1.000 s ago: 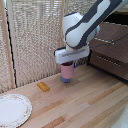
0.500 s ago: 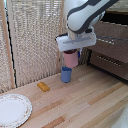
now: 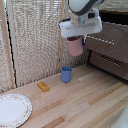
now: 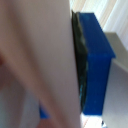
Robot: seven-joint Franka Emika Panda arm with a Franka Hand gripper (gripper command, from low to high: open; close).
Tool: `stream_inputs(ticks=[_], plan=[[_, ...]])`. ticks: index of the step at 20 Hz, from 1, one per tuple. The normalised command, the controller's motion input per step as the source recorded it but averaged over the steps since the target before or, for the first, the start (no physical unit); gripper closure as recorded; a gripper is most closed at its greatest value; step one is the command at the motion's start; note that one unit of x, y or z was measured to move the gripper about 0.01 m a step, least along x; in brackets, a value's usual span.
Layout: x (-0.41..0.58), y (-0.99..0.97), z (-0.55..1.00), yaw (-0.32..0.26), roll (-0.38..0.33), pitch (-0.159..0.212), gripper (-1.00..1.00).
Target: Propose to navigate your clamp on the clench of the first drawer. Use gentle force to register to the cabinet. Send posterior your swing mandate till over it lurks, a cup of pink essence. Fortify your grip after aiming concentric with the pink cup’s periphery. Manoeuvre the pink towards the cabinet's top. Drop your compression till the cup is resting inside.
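the clamp (image 3: 76, 44) is clenched on the pink cup (image 3: 75, 46), which hangs somewhat tilted just under the white wrist, in the upper middle of the exterior view and lifted well clear of the wooden table (image 3: 85, 102). in the wrist view a blue fingertip (image 4: 95, 60) presses flat against the cup's pale wall (image 4: 45, 55), so the grasp looks firm. the relation that matters now: the cabinet (image 3: 112, 52) lies toward the exterior view's right of the cup, its open first drawer (image 3: 105, 37) at about the cup's height, and the carry is still mostly upward. whether the cup's base clears the drawer's rim i cannot tell. the arm reaches down from the top edge, wrist and cup somewhat tilted. the blue cup (image 3: 66, 74) stands on the table below, apart from the carried one.
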Motion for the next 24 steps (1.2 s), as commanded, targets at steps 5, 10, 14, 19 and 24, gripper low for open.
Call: stream_inputs(ticks=[5, 10, 14, 19, 24], plan=[[0.217, 0.11, 0.69, -0.268, -0.136, 0.000, 1.00], [0.236, 0.10, 0.68, -0.262, -0.143, 0.000, 1.00], [0.318, 0.04, 0.67, -0.233, -0.150, 0.000, 1.00], [0.411, -0.20, 0.80, -0.163, -0.048, 0.000, 1.00], [0.226, -0.75, 0.96, -0.076, 0.073, 0.000, 1.00]])
